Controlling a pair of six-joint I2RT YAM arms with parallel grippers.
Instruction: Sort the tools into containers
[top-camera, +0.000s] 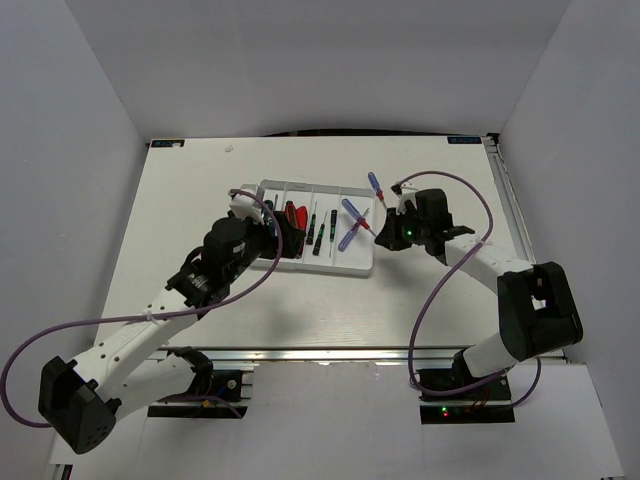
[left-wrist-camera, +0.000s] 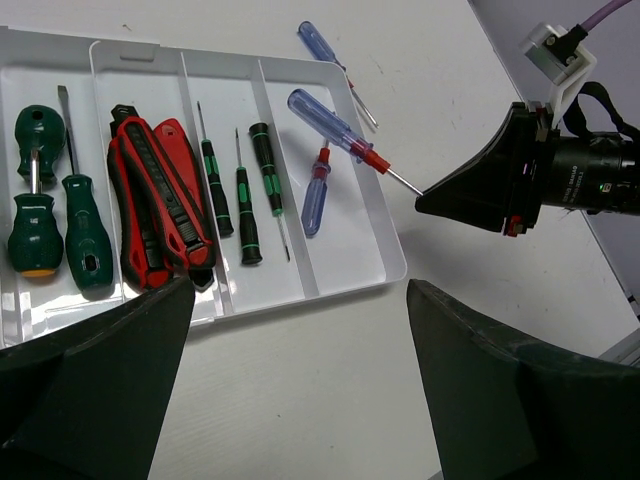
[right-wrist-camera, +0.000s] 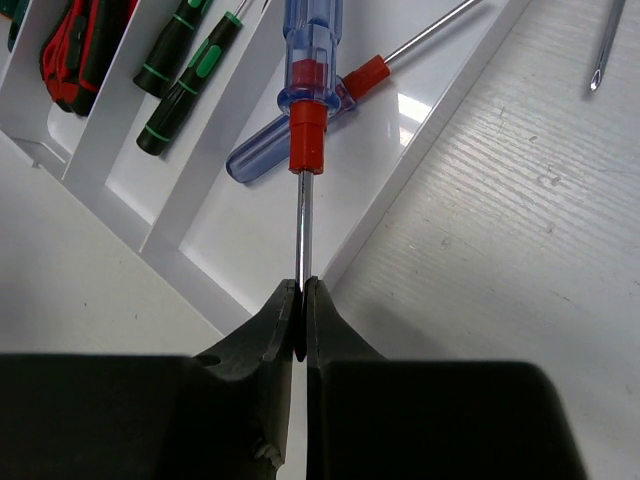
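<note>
The white tray (left-wrist-camera: 345, 265) is being faced by both arms, lying just ahead of the left gripper (left-wrist-camera: 300, 283), whose fingers are being held wide apart with nothing between them. The right gripper (right-wrist-camera: 301, 285) is being pressed closed on the bare shaft of a blue screwdriver (right-wrist-camera: 305, 60). Its handle is being held out ahead of the fingertips, over the compartment nearest them, crossing a second blue screwdriver (right-wrist-camera: 265, 155) lying there. Beyond the left fingers, red-and-black utility knives, green screwdrivers (left-wrist-camera: 85, 230) and thin precision drivers (left-wrist-camera: 245, 210) are being housed in the other compartments.
</note>
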